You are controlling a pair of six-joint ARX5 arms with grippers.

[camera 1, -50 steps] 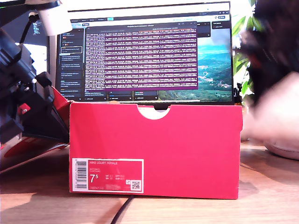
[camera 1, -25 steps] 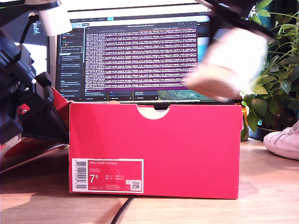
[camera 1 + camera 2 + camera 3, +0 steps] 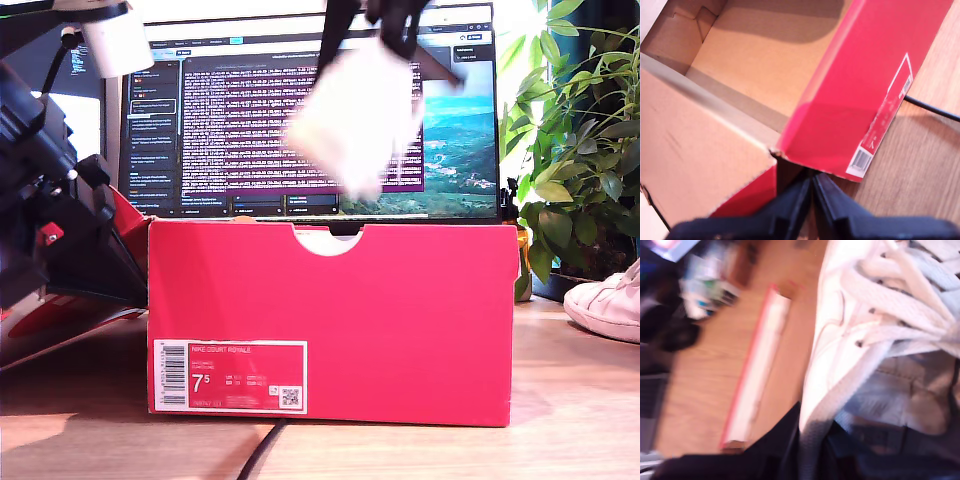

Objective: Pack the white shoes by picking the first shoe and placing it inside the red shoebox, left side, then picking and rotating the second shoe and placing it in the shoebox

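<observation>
The red shoebox (image 3: 400, 320) stands open in the middle of the exterior view, its label facing the camera. One white shoe (image 3: 355, 115) hangs blurred above the box's rim, and my second gripper (image 3: 378, 30) reaches down from above, shut on it. In the second wrist view the laces and side of this shoe (image 3: 850, 340) fill the picture by the gripper (image 3: 810, 445). The other white shoe (image 3: 608, 300) lies on the table at the exterior view's right edge. My first gripper (image 3: 812, 187) is shut just outside a corner of the shoebox (image 3: 850, 100), whose brown inside holds nothing.
The first arm (image 3: 50, 220) stands at the exterior view's left, beside the red lid (image 3: 60, 320). A monitor (image 3: 250, 120) is behind the box and a plant (image 3: 580, 150) at the exterior view's right. A black cable (image 3: 262, 450) runs under the box front.
The held shoe has travelled from the exterior view's right edge up and leftward to above the box. The other shoe came into clearer sight. The first arm has not moved.
</observation>
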